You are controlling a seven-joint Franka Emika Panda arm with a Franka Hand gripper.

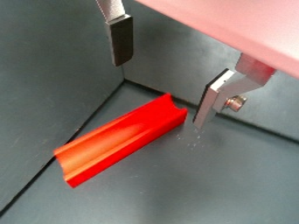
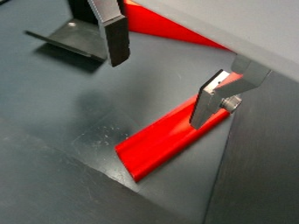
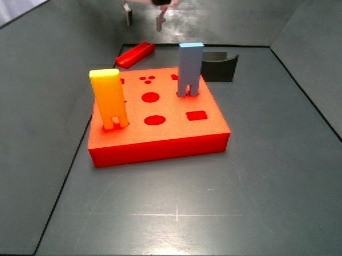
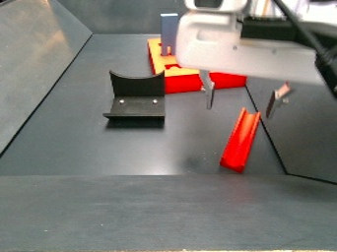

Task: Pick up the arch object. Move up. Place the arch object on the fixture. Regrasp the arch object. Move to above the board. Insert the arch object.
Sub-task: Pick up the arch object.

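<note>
Two silver fingers (image 1: pixel 121 39) of end effector (image 4: pixel 241 96) hang spread apart w/ nothing between, just above arch object (image 4: pixel 238 139). Arch object (image 1: pixel 121 138) lies flat on floor by side wall, far end under the fingers. Fixture (image 4: pixel 133 96) sits left of it, well apart. Board (image 3: pixel 158 115) carries yellow-orange block (image 3: pixel 107 98) & blue-grey block (image 3: pixel 191 69), both upright

Red arch object (image 1: pixel 122 138), silver pincer (image 1: pixel 159 80)
</note>
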